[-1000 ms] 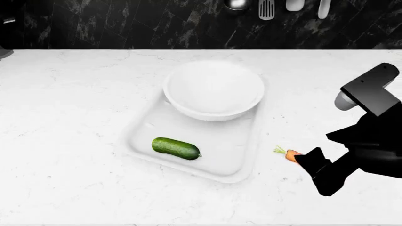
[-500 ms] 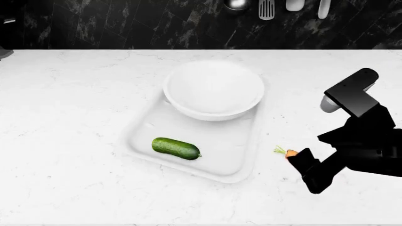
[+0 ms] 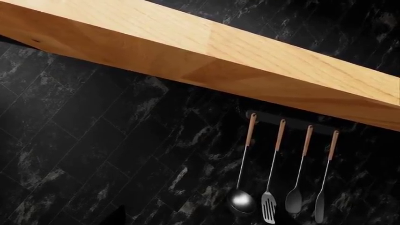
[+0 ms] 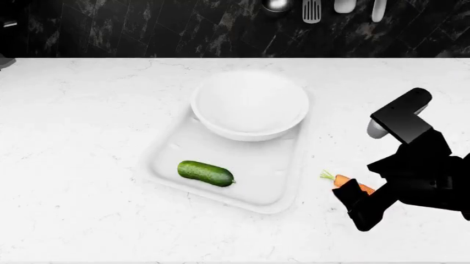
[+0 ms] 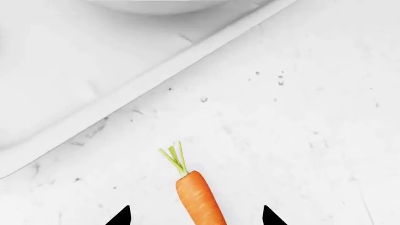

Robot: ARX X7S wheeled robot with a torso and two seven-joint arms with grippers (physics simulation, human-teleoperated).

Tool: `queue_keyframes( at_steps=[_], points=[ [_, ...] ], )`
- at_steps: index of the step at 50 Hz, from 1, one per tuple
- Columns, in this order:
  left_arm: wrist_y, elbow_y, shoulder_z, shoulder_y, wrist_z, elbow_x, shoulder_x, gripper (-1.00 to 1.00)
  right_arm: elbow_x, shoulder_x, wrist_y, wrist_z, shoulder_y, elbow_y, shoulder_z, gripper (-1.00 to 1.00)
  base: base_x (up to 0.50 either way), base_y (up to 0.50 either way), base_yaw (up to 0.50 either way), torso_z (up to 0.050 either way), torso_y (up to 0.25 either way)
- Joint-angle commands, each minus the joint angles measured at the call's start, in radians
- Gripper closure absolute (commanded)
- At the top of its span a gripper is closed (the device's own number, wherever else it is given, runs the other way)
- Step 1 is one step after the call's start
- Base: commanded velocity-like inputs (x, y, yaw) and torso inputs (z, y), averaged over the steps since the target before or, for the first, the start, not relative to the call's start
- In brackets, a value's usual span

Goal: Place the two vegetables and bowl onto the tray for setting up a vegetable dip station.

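Head view: white counter [image 4: 81, 110] with the tray [image 4: 167, 159] at centre. The bowl [image 4: 250, 104] sits on the tray's far end, and the cucumber [image 4: 206, 173] lies on the tray floor at its near end, apart from the bowl. The carrot [image 4: 342, 180] lies on the counter just beside the tray's right rim, not on it, with its green stem toward the tray. The right gripper [image 4: 353, 192] is low over the carrot's thin end; the dark fingers hide part of the root, and contact cannot be judged from this angle.

Right wrist view: two black fingertips [image 5: 121, 218] stand apart, one on each side of the carrot [image 5: 198, 197]. A clear gap of counter [image 5: 312, 117] shows between each tip and the orange skin, so the jaws are spread and hold nothing. The carrot lies between the tips, stem pointing away from them toward the tray rim [image 5: 144, 84]. The bowl's underside [image 5: 162, 4] shows beyond the rim.

Left wrist view: black tiled wall [image 3: 93, 154], a wooden shelf [image 3: 206, 51] and four hanging utensils [image 3: 281, 173]. The left gripper's fingers are out of sight, so their state cannot be told.
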Motion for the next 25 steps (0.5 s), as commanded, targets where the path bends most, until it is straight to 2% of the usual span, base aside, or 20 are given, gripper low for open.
queue_keyframes(
  at_steps=[1, 25],
  points=[
    [-0.001, 0.002, -0.003, 0.001, 0.000, 0.000, -0.001, -1.00, -0.002, 0.018, -0.022, 0.000, -0.029, -0.017, -0.009, -1.00, 0.00, 0.00, 0.00, 0.000, 0.000],
    [-0.009, 0.011, -0.012, -0.009, -0.011, -0.011, 0.001, -1.00, -0.040, 0.028, -0.057, -0.026, -0.067, -0.022, -0.021, -1.00, 0.00, 0.00, 0.00, 0.000, 0.000]
  ],
)
